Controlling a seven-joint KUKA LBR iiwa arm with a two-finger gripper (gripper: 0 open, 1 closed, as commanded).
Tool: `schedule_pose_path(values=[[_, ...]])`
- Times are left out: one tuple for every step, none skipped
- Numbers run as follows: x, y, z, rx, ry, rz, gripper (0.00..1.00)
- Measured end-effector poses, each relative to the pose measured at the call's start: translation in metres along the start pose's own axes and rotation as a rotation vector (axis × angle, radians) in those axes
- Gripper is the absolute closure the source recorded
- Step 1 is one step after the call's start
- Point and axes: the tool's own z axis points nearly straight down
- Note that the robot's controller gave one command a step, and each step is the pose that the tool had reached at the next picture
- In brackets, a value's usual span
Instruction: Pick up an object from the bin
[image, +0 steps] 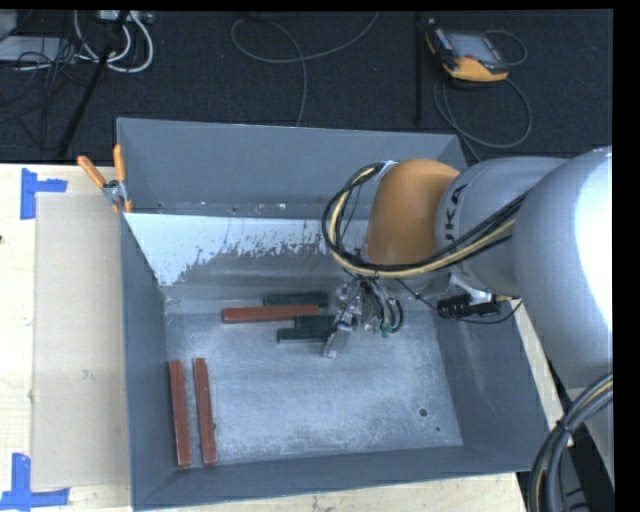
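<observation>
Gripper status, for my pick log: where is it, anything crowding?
Gripper down at right end of lower dark green bar. Upper green bar and brown bar close.

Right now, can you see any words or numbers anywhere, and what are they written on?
"KU": black letters on the arm's grey shell, beside its orange cover; the rest is cut off where cables cross.
No writing can be seen on the brown sticks, the green sticks or the bin wall.
The orange-and-black gadget behind the bin: any marks are too small to read.
</observation>
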Motion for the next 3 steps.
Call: schedule_pose_path(values=[[0.006,-0.016,-0.126,-0.002,-0.008,-0.088,1.00],[0.008,-0.016,-0.121,-0.001,-0.002,-0.090,0.00],[0.044,-0.058,0.006,0.001,0.009,-0.096,0.00]])
